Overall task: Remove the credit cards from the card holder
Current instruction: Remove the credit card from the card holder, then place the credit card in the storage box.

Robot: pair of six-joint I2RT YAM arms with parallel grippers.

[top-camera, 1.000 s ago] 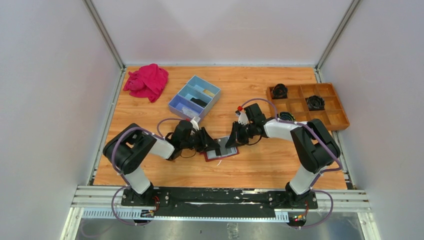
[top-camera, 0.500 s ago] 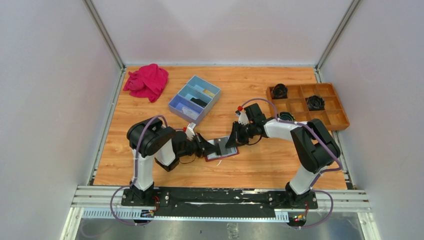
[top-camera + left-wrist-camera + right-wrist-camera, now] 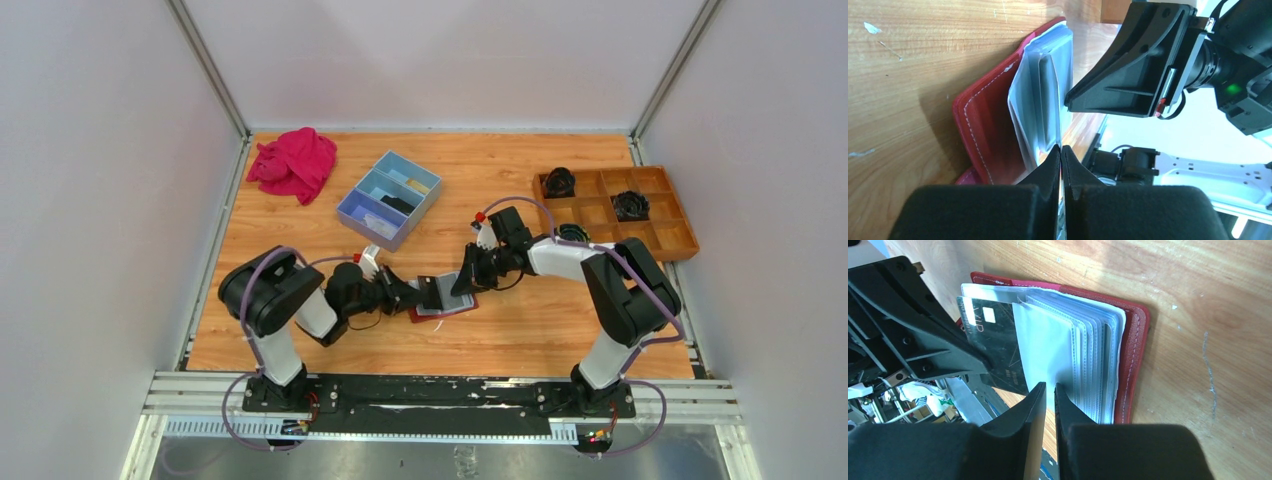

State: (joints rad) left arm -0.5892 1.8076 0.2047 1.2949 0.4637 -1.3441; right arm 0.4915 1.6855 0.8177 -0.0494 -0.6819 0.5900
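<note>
The dark red card holder (image 3: 452,311) lies open on the table between both grippers, its grey see-through pockets (image 3: 1088,365) fanned up. My left gripper (image 3: 424,293) is at its left edge, shut on a dark credit card (image 3: 995,347) marked VIP. The card sticks partly out of a pocket and shows edge-on between the jaws in the left wrist view (image 3: 1061,149). My right gripper (image 3: 466,279) is at the holder's right side, jaws (image 3: 1049,386) nearly closed on a pocket leaf (image 3: 1043,350). The red cover also shows in the left wrist view (image 3: 980,125). Other cards are hidden.
A blue three-compartment box (image 3: 389,198) stands just behind the left gripper. A pink cloth (image 3: 294,163) lies at the back left. A wooden compartment tray (image 3: 600,207) with black items sits at the right, close to the right arm's elbow.
The left arm's elbow swung right and then back left, while its gripper stayed at the holder's left edge. The right arm has not moved.
</note>
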